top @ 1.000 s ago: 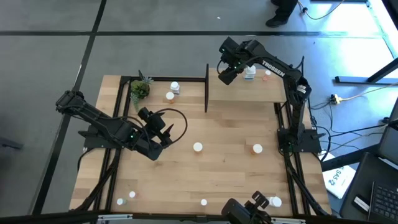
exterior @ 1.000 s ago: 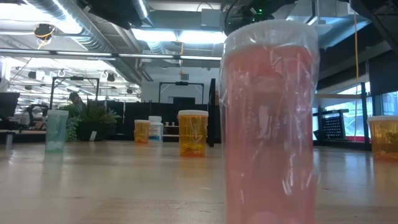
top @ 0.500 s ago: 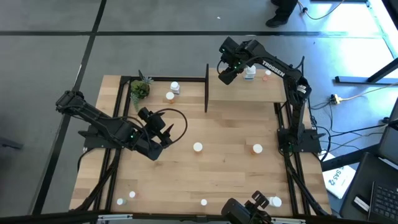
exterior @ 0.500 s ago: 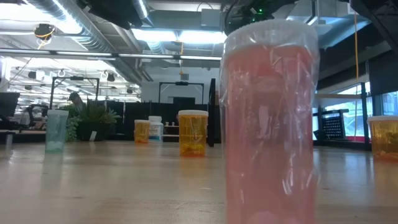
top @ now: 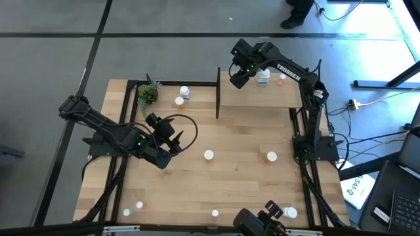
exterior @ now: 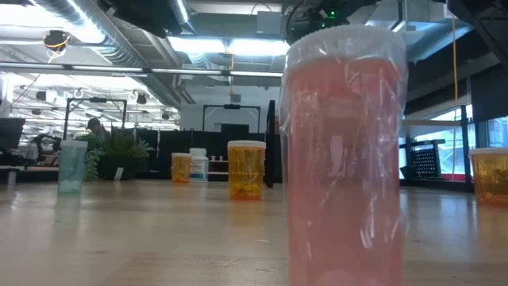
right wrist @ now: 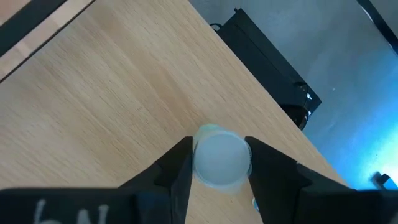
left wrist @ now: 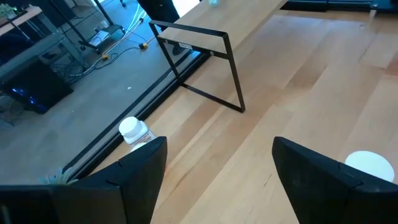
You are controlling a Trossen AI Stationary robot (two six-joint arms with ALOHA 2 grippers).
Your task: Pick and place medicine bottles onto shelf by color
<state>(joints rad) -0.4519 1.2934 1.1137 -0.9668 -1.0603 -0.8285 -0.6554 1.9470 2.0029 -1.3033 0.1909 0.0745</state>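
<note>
Hovering over the far end of the raised shelf [top: 259, 95], the right gripper [right wrist: 217, 163] has a white-capped bottle [right wrist: 222, 160] between its fingertips. In the right wrist view the cap fills the gap and both fingers seem to touch it, yet whether they truly pinch it cannot be told. The bottle's body is hidden under its cap and only a faint bluish-green rim shows; the high view shows only a pale bottle [top: 264, 77] beside the gripper. A small pinkish bottle [top: 283, 77] sits just beyond it on the shelf.

Out over the middle of the table [top: 236, 170], the left gripper [left wrist: 214, 168] is spread wide and holds nothing. Its wrist view catches a white cap [left wrist: 370, 167], half covered by one finger, and a white-capped bottle [left wrist: 135, 132] whose lower part is hidden.

The low view is largely blocked by a pinkish-red bottle [exterior: 343, 159] close to the lens, cut off below; orange bottles [exterior: 246, 169] stand farther back. The right gripper's dark body shows above the near bottle, which hides its fingers.
</note>
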